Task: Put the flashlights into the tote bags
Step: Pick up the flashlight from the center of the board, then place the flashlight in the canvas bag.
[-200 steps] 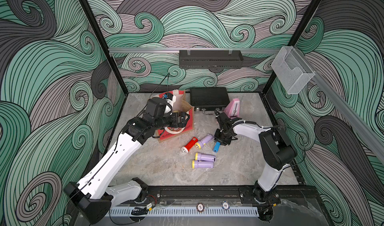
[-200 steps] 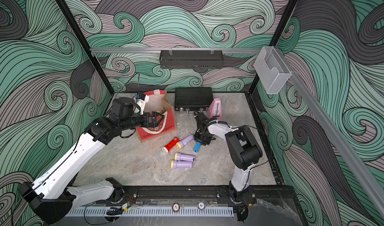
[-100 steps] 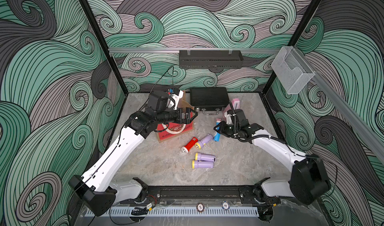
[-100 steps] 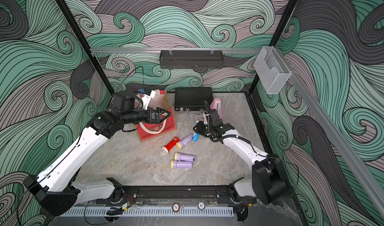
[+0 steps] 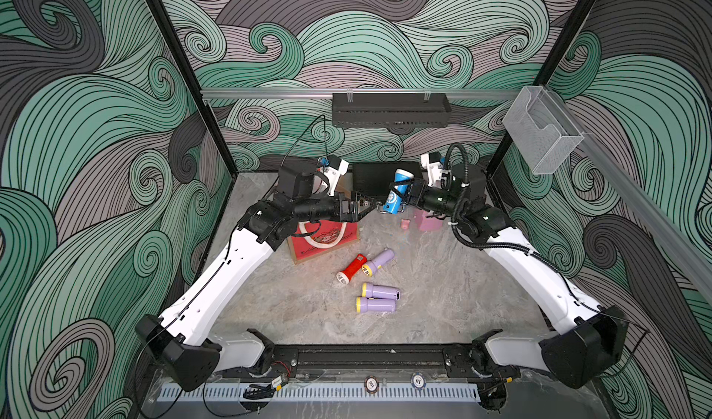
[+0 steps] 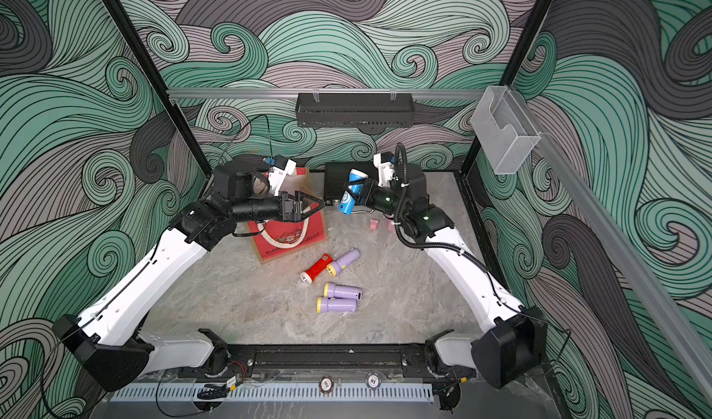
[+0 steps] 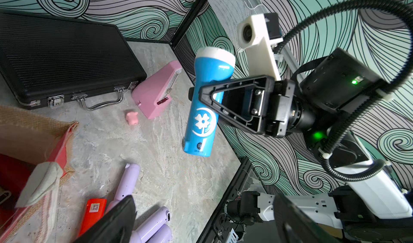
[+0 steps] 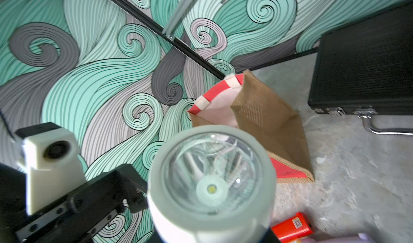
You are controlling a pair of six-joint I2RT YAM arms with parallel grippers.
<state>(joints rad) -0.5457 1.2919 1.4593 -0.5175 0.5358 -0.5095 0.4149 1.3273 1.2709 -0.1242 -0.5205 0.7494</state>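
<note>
Flashlight (image 5: pixel 396 195), blue, clamped in right pincer (image 7: pixel 196 93), aloft — left pincer (image 6: pixel 316 206) wide open, empty, just beside.

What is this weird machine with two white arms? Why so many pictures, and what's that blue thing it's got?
It is a robot with two arms, each ending in a pincer called a gripper. Two pictures look down from above, almost the same view. The other two come from small cameras on the wrists, so they look very close. The right gripper is shut on the blue flashlight, held up in the air. The right wrist view stares straight into its lens. The left gripper is open and empty. On the table lie a red flashlight and three lilac flashlights, near the tote bag. Toward the back are a black case, a pink metronome and a tiny pink lump.
</note>
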